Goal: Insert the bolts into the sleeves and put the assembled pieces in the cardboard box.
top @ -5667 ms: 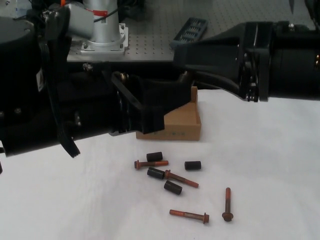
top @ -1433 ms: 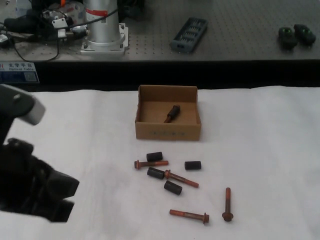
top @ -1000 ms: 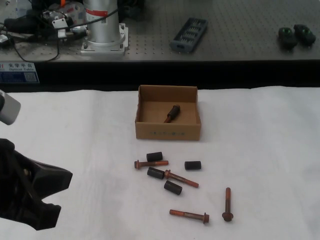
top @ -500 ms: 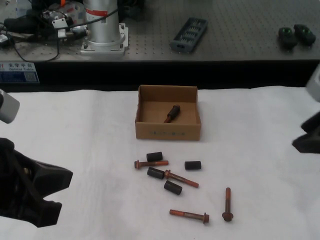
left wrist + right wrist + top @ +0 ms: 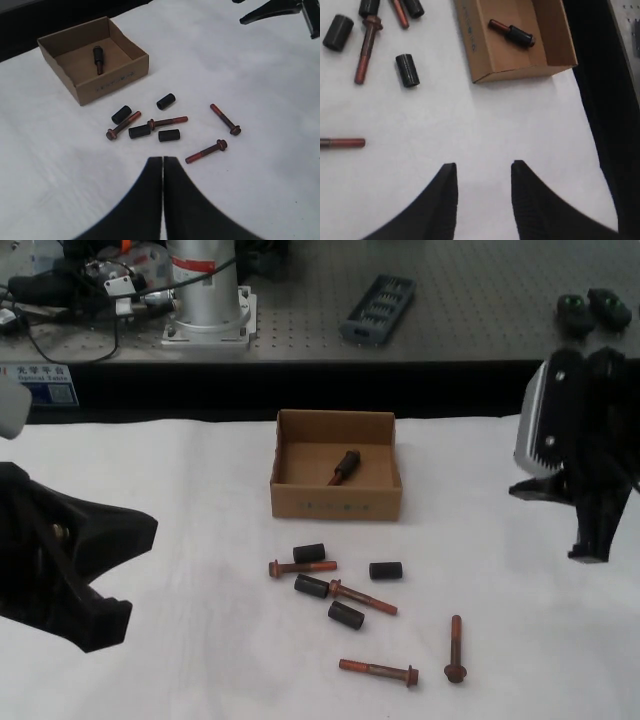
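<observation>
The open brown cardboard box (image 5: 335,508) stands on the white cloth (image 5: 180,480) towards the far middle of the bench. On its floor lies one assembled piece (image 5: 346,466), a rust-red bolt pushed into a black cylindrical sleeve. On the near side of the box the loose parts lie scattered on the cloth: four short black sleeves (image 5: 309,553) and four rust-red flanged bolts (image 5: 363,597). One bolt lies just beside the sleeve nearest the box, and another lies between two sleeves in the middle of the cluster, with its head close against one of them. A third bolt (image 5: 378,671) and a fourth bolt (image 5: 455,645) lie apart from the sleeves, nearest the camera. The left gripper (image 5: 163,160) hangs over the near left part of the cloth, well apart from the parts, its two black fingers pressed together with nothing between them. The right gripper (image 5: 482,170) hovers above the cloth to the right of the box, its fingers spread with a clear gap and nothing held.
</observation>
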Available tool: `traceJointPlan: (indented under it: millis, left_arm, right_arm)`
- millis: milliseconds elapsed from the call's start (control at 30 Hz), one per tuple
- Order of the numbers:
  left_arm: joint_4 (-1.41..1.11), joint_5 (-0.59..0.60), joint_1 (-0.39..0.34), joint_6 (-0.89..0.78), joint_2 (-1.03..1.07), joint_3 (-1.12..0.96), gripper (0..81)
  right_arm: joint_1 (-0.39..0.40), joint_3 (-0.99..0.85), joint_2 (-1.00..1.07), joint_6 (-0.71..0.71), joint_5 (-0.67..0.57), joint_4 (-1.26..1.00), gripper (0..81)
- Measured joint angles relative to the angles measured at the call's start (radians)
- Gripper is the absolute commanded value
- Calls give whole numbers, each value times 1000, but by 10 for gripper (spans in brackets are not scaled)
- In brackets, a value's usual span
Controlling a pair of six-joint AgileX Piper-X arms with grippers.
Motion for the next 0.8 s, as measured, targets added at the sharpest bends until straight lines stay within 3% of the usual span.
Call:
traceJointPlan:
  millis: [167,367,600,800]
  left_arm:
    - [-1,0,0,34,0,0,7]
    - [-2,0,0,128,0,0,7]
    - [-2,0,0,157,0,0,7]
    - [-2,0,0,164,0,0,7]
  right_arm:
    - [0,0,40,-290,-81,42,276]
    - [14,0,103,-490,-152,50,276]
    - [109,0,261,-767,-105,50,276]
    - [144,0,318,-867,-64,50,276]
